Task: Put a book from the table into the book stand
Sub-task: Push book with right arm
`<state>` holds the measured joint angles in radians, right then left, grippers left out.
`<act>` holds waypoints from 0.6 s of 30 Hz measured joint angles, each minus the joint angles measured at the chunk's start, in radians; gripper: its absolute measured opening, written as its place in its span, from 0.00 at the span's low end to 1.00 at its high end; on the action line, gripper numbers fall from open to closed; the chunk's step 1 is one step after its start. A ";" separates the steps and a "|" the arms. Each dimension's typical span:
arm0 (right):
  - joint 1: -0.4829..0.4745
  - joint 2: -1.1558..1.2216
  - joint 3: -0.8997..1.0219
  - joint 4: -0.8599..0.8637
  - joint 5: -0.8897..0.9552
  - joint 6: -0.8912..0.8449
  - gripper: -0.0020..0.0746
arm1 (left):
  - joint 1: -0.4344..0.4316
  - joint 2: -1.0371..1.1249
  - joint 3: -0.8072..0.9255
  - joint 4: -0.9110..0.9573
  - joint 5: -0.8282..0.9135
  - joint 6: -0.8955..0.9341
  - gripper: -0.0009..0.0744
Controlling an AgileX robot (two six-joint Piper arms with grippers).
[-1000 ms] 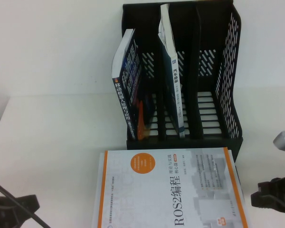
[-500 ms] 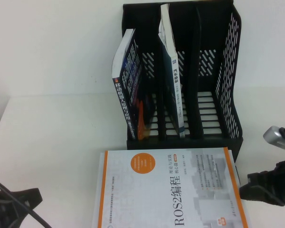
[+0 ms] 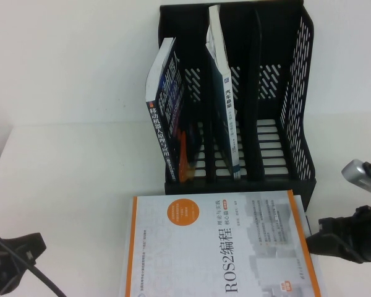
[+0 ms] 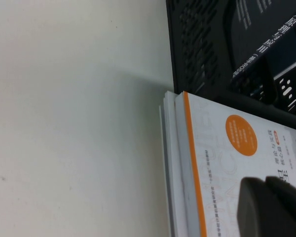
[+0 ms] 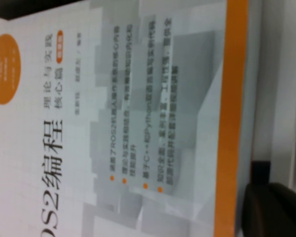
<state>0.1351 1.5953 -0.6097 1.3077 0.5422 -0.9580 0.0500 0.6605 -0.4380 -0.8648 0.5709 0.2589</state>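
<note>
task barely begun: the book (image 3: 219,247) lies flat on other books between both claws, in front of the book stand (image 3: 284,93); left claw (image 3: 12,260) pressed together, empty; right claw (image 3: 328,238) at the book's edge, opening unclear.

The book stand (image 3: 235,93) is standing at the desk's (image 3: 68,185) far side. Its right slot (image 3: 275,124) is lying open to entry. A dark blue book (image 3: 167,111) is leaning in the left slot, and a white book (image 3: 222,93) is occupying the middle one. The book (image 3: 219,247) is lying flat just before the stand, blocking low approach. The left tool (image 3: 12,260), closed, and the right tool (image 3: 334,241) are flanking it.
</note>
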 joint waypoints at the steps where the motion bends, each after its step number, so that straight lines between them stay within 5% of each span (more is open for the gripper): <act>1: 0.000 0.004 0.000 0.010 0.000 -0.006 0.02 | 0.000 0.000 0.000 0.000 0.000 0.000 0.01; 10: 0.020 0.025 0.000 0.081 0.001 -0.045 0.02 | 0.000 0.000 0.000 -0.002 -0.007 0.001 0.01; 18: 0.156 0.027 -0.004 0.133 -0.074 -0.058 0.02 | 0.000 0.000 0.000 -0.004 -0.048 0.001 0.01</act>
<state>0.2911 1.6218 -0.6139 1.4410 0.4685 -1.0159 0.0500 0.6605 -0.4380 -0.8687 0.5232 0.2596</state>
